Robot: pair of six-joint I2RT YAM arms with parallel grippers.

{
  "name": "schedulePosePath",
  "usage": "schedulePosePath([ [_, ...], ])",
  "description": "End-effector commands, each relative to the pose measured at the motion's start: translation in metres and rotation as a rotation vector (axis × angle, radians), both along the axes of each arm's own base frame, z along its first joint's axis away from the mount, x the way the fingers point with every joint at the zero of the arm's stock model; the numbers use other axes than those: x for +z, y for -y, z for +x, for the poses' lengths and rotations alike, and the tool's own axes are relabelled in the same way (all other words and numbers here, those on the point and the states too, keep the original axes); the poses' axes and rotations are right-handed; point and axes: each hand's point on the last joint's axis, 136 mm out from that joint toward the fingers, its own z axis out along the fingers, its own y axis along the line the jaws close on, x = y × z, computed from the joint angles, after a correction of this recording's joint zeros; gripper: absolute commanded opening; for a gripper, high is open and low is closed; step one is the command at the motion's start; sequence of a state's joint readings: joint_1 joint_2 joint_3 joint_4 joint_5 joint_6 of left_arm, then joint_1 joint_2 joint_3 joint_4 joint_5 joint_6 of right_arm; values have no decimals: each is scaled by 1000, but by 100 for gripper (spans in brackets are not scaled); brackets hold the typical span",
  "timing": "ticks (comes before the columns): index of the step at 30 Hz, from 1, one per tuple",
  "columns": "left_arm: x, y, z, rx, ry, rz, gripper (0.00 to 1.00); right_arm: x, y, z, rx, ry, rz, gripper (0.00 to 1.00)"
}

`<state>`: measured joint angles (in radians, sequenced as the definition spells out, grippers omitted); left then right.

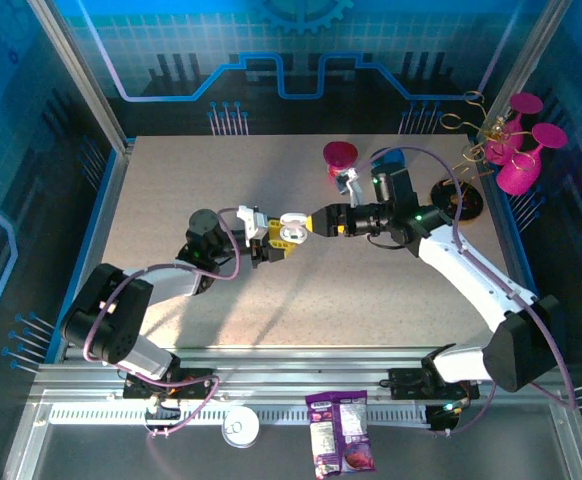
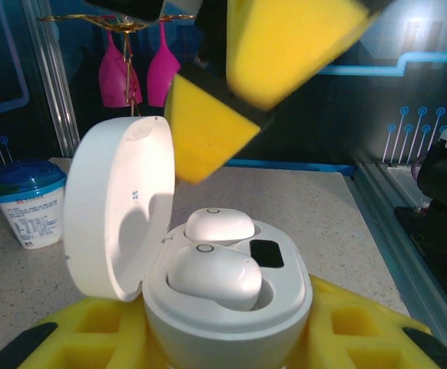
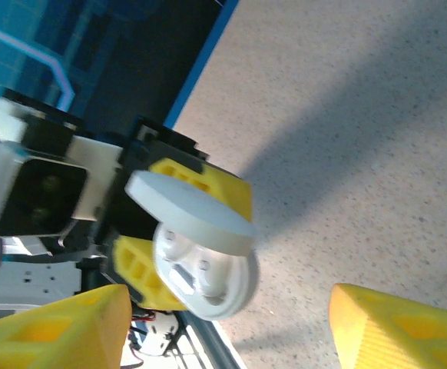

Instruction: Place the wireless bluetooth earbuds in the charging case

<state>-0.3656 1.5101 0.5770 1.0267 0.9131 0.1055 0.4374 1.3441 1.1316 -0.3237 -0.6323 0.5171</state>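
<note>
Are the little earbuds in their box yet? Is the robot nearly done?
Nearly! Done: two earbuds sit in the pockets of the open charging case. In hand: the left gripper holds the case by its base, while the right gripper hangs open just in front, holding nothing. Left: probably just shutting the lid, which stands up.

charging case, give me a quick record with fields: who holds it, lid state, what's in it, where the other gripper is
holder: left gripper, shut on the charging case
lid: lid open, standing up at the left of the case in the left wrist view
contents: two earbuds lying in the wells, one behind the other
other gripper: right gripper open, holding nothing, fingertips close to the open case
</note>
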Motion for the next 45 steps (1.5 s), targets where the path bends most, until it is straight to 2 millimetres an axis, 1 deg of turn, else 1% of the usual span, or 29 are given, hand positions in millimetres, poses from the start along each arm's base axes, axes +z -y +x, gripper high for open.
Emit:
schedulePosePath([
  [1,1,-1,-6,-4,41,14,22,29,-7,4,23,61,87,72],
  [4,1,0,-7,-9,53,15,22,26,-10,18,-3,41,72,72],
  [6,3,0,-7,-13,61,15,23,17,-11,27,-26,10,43,73],
  [8,5,0,-9,-15,71,13,23,8,-12,35,-47,-15,14,76],
  [11,5,0,-10,-13,74,15,23,-4,-16,41,-56,-29,-42,79],
  [15,5,-1,-11,-3,75,23,23,-14,-18,33,-27,-26,-100,81],
  [22,9,-3,-9,18,76,13,23,-33,-17,1,47,-38,-157,81],
  [24,9,-3,-9,22,76,14,23,-35,-15,-6,55,-43,-163,82],
  [26,9,-3,-8,25,77,13,23,-31,-11,-9,47,-37,-150,82],
  [28,10,-3,-7,28,81,7,23,-21,-9,-11,33,-44,-82,82],
  [32,17,-3,-5,32,95,-22,23,1,-13,-12,38,-117,157,80],
  [35,22,-3,-3,42,111,-36,23,8,-21,-14,60,-185,285,79],
  [37,25,-3,-3,44,121,-41,23,14,-26,-12,64,-211,372,78],
  [43,30,-2,-3,46,134,-53,23,8,-38,-4,60,-328,545,69],
  [45,30,-3,-3,52,136,-53,23,0,-44,-4,68,-371,568,68],
])
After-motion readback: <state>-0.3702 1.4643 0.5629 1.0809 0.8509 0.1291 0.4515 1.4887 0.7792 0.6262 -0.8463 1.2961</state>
